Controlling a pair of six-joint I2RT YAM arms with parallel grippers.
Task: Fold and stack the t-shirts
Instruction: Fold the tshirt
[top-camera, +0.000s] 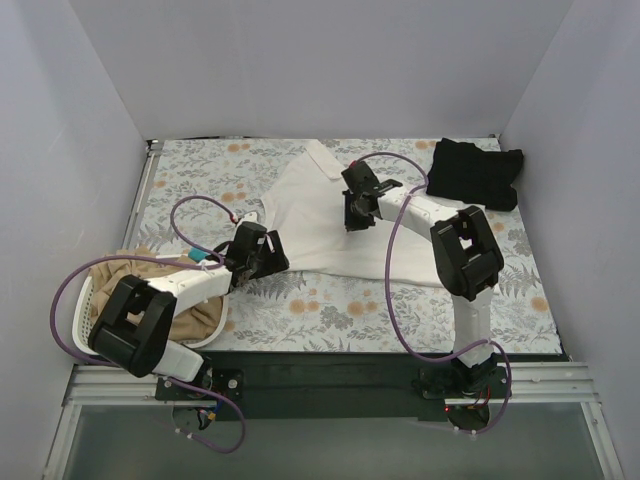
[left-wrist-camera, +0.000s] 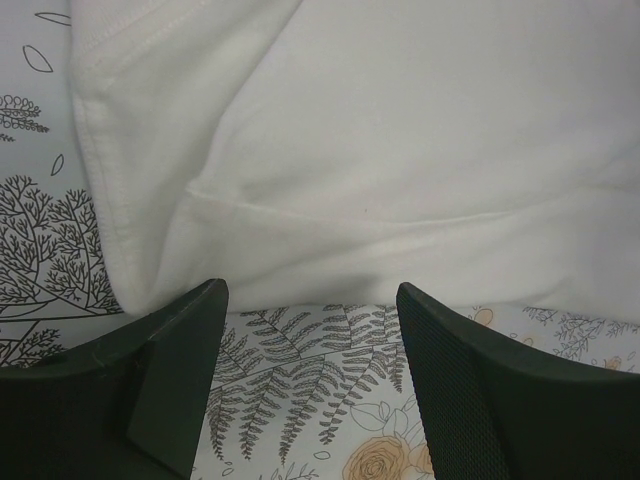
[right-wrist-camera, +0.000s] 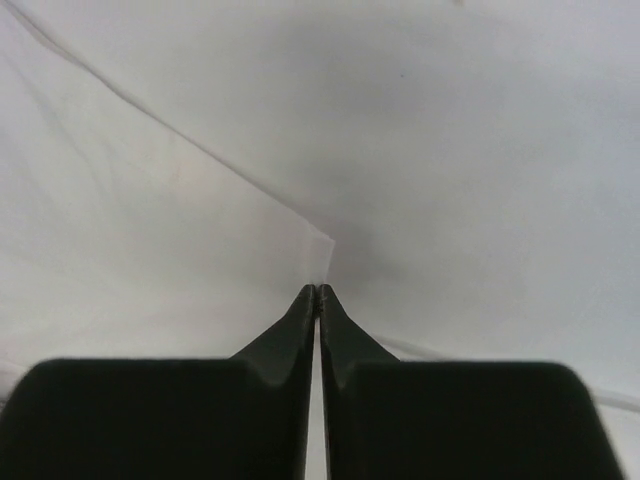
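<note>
**T-shirts, three.**
- White t-shirt (top-camera: 320, 215): one, spread out with creases at the middle of the table (top-camera: 200, 175).
- Black t-shirt (top-camera: 476, 175): one, folded, at the far right corner, apart from the white one.
- Tan t-shirt (top-camera: 195, 312): one, bunched inside the laundry basket.

**Laundry basket (top-camera: 84, 305), one.** White plastic, at the table's near left edge.

**Grippers, two.**
- Left gripper (left-wrist-camera: 310, 295): jaws spread and holding nothing. It sits low over the floral table cover, just at the white t-shirt's near left hem.
- Right gripper (right-wrist-camera: 318, 290): clenched, tips together on a raised pinch of the white t-shirt, over the garment's middle part.

**Cables, two.** Purple, one looped along each arm.
</note>
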